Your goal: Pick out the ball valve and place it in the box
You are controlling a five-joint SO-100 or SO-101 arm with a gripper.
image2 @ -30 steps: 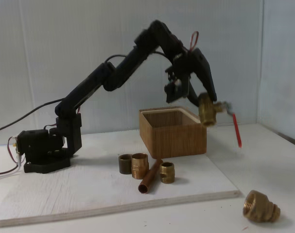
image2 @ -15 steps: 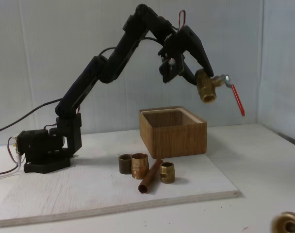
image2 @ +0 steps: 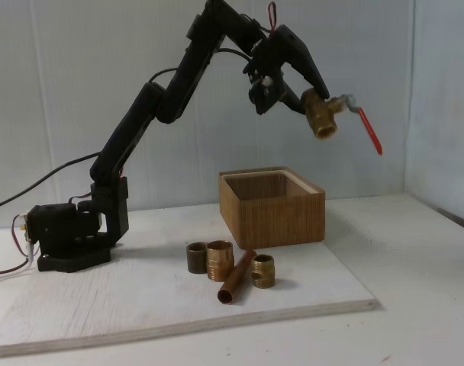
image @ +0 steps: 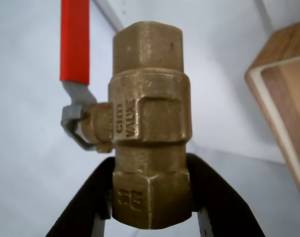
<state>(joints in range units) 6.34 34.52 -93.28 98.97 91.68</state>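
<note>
Higher now than a moment back: gripper (image2: 312, 107) has lifted the valve (image2: 321, 117), jaws clamped on its lower hex end (image: 149, 197). It hangs above and just right of the box (image2: 272, 207). Risk: long red lever (image2: 369, 131) catching the rim on descent, or release outside.

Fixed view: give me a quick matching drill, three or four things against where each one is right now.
Things:
1. ball valve
2. box
3. copper tube
4. hand

Places:
A. lying on the white board among the short brass fittings
B. shut on the valve body, high up
C. held in the air, above the box's right edge
D. standing on the board, open top

Pairs: 1-C, 2-D, 3-A, 4-B
</note>
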